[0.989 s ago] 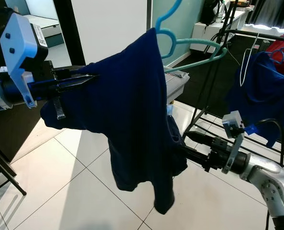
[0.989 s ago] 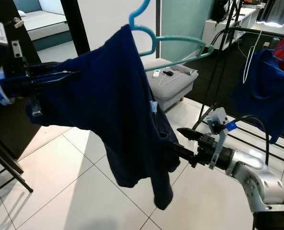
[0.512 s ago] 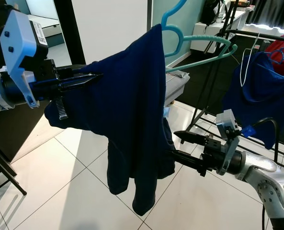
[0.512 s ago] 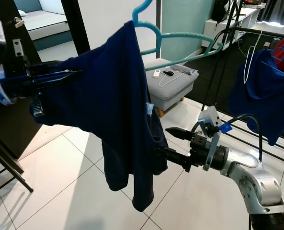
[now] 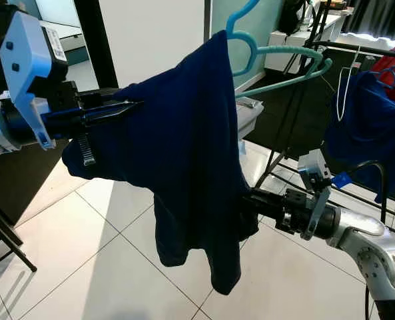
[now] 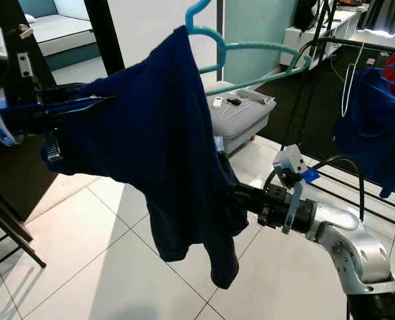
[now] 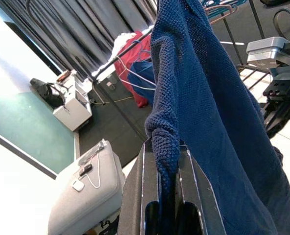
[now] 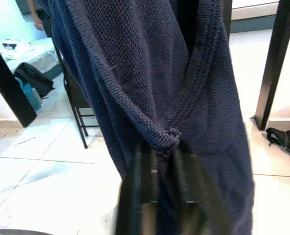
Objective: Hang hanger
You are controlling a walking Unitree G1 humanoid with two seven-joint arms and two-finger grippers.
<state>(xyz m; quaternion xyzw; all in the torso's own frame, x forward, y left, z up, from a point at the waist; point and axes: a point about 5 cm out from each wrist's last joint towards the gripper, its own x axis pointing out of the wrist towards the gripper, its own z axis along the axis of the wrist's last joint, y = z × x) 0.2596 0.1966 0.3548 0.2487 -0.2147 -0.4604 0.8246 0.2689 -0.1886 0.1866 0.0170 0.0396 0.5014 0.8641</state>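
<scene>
At nine o'clock the left pincer point(image 5: 120, 111) is clamped on a fold of the navy knitted sweater point(image 5: 184, 153), draped on a teal hanger point(image 5: 277, 57) at twelve. At four o'clock the right pincer point(image 8: 163, 161) grips the sweater's neckline. Below lies a white tiled floor point(image 5: 104, 267); a black drying rack point(image 5: 297, 100) carrying garments stands at two o'clock.

The sweater point(image 5: 184, 153) covers one shoulder of the hanger point(image 5: 277, 63), and the hook's tip runs off the top edge. Its folds swallow the right gripper point(image 8: 162, 159) fingertips (blurred in the wrist view, but they pinch the knit). The left gripper point(image 7: 164, 181) fingertips are in plain view, pinching the cloth. The rack point(image 5: 297, 100) is cut off at the right.
</scene>
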